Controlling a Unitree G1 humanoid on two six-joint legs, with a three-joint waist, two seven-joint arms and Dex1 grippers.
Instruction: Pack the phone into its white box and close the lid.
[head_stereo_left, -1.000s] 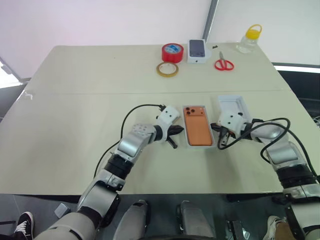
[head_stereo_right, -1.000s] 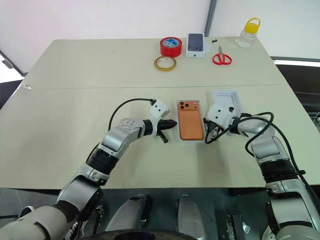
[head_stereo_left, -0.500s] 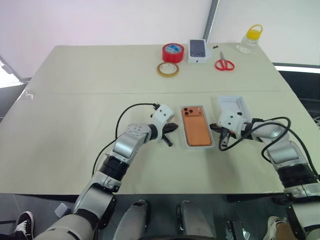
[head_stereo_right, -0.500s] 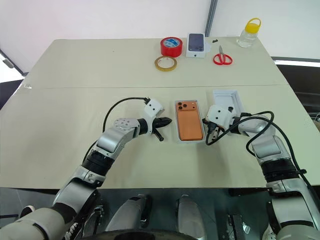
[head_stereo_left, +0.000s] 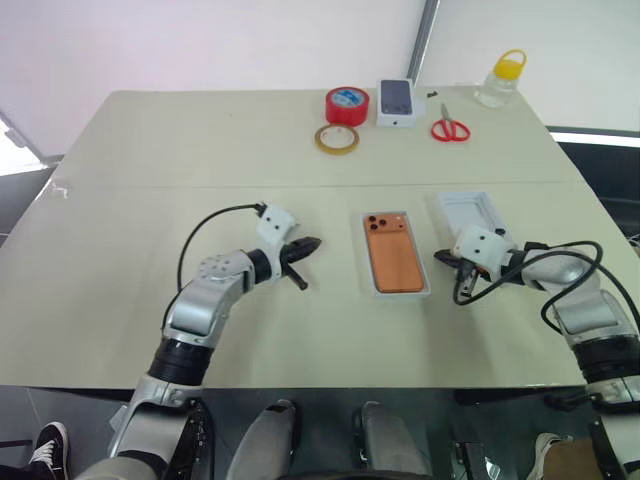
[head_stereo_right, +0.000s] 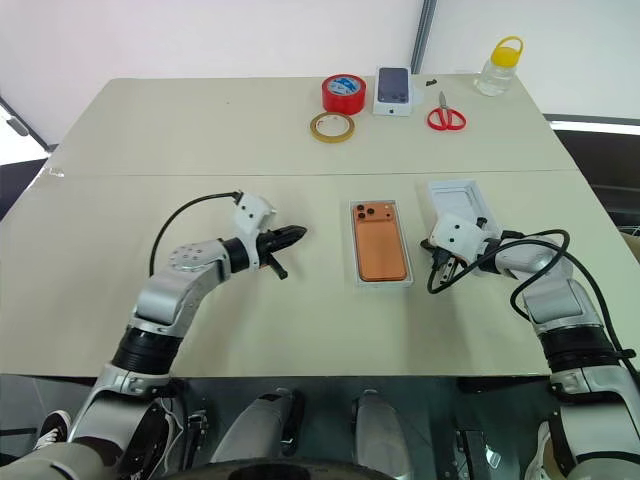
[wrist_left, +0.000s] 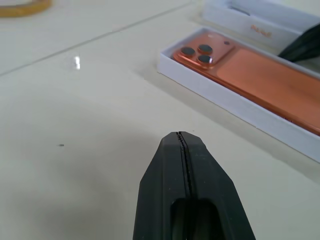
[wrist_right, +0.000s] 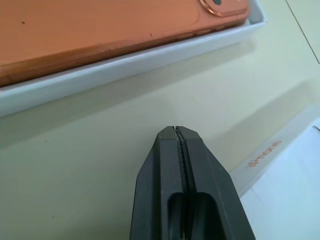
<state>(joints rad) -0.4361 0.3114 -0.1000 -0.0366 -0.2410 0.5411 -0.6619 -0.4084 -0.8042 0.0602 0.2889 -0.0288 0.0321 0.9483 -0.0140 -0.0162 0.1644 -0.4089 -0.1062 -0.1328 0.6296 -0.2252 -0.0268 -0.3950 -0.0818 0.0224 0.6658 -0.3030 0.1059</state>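
The orange phone (head_stereo_left: 392, 258) lies camera-side up inside the white box (head_stereo_left: 403, 293) in the middle of the table. Just to its right sits the white lid (head_stereo_left: 465, 210), inside up. My left gripper (head_stereo_left: 312, 242) is shut and empty, hovering well to the left of the box and pointing toward it. In the left wrist view its fingers (wrist_left: 178, 150) are pressed together with the phone (wrist_left: 250, 75) ahead. My right gripper (head_stereo_left: 440, 257) is also shut and empty, close beside the box's right wall and over the lid's near end. The right wrist view shows its tip (wrist_right: 175, 131) near the box wall (wrist_right: 125, 65).
Along the far edge of the table stand a red tape roll (head_stereo_left: 345, 104), a tan tape ring (head_stereo_left: 335, 139), a small white box printed with a dark phone (head_stereo_left: 397, 101), red scissors (head_stereo_left: 449, 129) and a yellow-capped bottle (head_stereo_left: 500, 80).
My left gripper has drawn away from the box toward the left, staying shut. The right gripper has backed off a little to the right. Phone and box have turned slightly; the lid has not moved.
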